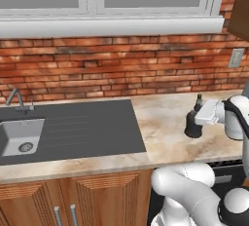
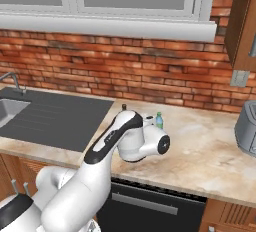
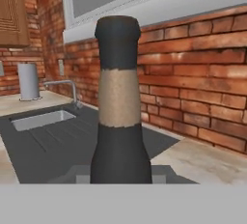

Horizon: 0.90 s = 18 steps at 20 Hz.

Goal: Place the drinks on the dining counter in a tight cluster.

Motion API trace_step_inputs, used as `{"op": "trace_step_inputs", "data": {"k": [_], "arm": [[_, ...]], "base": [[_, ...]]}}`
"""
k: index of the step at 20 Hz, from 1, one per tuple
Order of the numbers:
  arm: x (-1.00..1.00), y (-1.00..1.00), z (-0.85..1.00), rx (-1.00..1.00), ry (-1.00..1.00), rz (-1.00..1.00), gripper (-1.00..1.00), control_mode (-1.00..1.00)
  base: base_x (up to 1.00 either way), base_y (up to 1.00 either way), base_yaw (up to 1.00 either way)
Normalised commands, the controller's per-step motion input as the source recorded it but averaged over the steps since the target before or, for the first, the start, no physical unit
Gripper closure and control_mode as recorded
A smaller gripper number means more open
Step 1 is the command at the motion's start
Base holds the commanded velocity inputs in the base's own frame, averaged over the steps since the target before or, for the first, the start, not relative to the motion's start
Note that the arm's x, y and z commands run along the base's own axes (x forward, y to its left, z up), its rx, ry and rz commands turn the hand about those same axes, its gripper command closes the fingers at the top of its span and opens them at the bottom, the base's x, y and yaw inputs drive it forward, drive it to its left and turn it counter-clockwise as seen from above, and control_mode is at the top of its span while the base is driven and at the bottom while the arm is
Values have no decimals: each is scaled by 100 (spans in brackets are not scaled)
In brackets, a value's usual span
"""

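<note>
**Black bottle gripped on a marble counter by a brick wall**

Black and squat, with a narrow neck, the bottle (image 1: 193, 125) stood upright on a beige marble counter (image 1: 160, 132), near the counter's right end in the left base view. The robot's white arm reached in from the right, and its gripper (image 1: 198, 119) sat against the bottle, fingers clenched around it. In the hand view the bottle's neck (image 3: 119, 97) rose straight up the middle of the picture, dark at the top and bottom with a tan band around it, very close to the camera.

A small blue bottle with a green cap (image 2: 159, 120) stood on the same counter just beyond the arm in the right base view, partly hidden by the wrist.

To the left, a dark grey sink unit (image 1: 73, 130) was set into the counter, with a pale basin (image 1: 19, 137) and a metal tap (image 1: 15, 98) at its far edge. A red brick wall (image 1: 121, 66) ran along the far side beneath a white window sill (image 1: 112, 25). Brown wooden cabinet doors (image 1: 63, 200) faced the near side under the counter. A grey appliance (image 2: 247, 128) stood at the far right of the counter.
</note>
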Motion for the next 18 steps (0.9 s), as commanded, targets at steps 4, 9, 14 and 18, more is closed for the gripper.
{"op": "trace_step_inputs", "data": {"k": [4, 9, 14, 18], "arm": [[-27, 6, 37, 6, 0, 0, 100, -100], [-25, 1, 23, 3, 0, 0, 100, -100], [-5, 0, 4, 1, -1, 0, 100, -100], [0, 0, 0, 0, 0, 0, 100, 100]], "base": [[0, 0, 0], [0, 0, 0], [0, 0, 0], [-4, 0, 0]]}}
